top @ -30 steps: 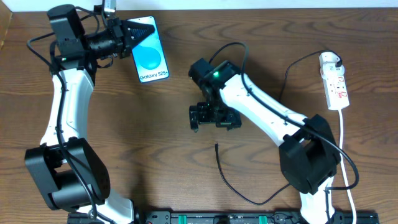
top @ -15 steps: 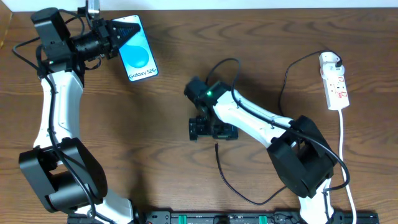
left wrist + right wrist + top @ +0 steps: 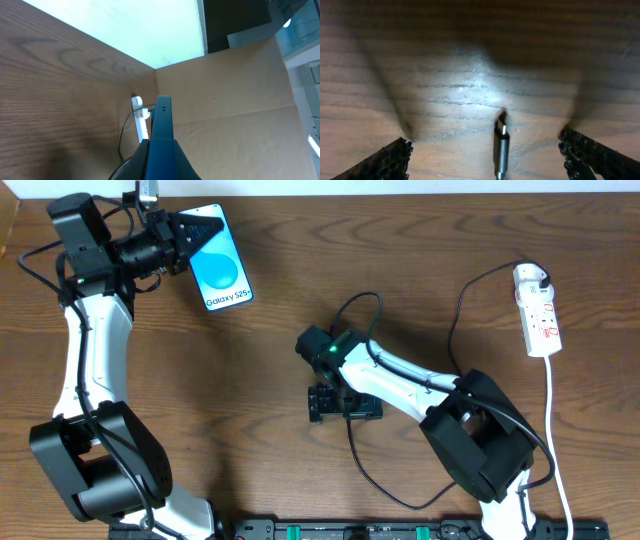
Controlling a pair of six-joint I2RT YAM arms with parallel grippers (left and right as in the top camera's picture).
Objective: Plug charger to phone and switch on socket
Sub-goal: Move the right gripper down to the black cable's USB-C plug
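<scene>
My left gripper (image 3: 198, 235) is shut on the top end of the phone (image 3: 225, 275) and holds it at the far left of the table, blue screen up. The left wrist view shows the phone (image 3: 163, 120) edge-on between the fingers. The charger (image 3: 362, 470) is a thin black cable that loops along the table's front and runs up to the socket (image 3: 540, 315) at the right edge. My right gripper (image 3: 343, 402) hovers open over the cable's free end. The small plug tip (image 3: 501, 142) lies flat on the wood between the two fingers (image 3: 387, 160), touching neither.
The left wrist view shows the white socket (image 3: 141, 117) far off by a cardboard wall (image 3: 235, 100). A black rail (image 3: 350, 530) runs along the table's front edge. Thick black robot cables (image 3: 365, 290) arch over the right arm.
My right gripper has moved toward the table's front and now stands over the plug tip. My left arm first carried the phone a little left, then held still.
</scene>
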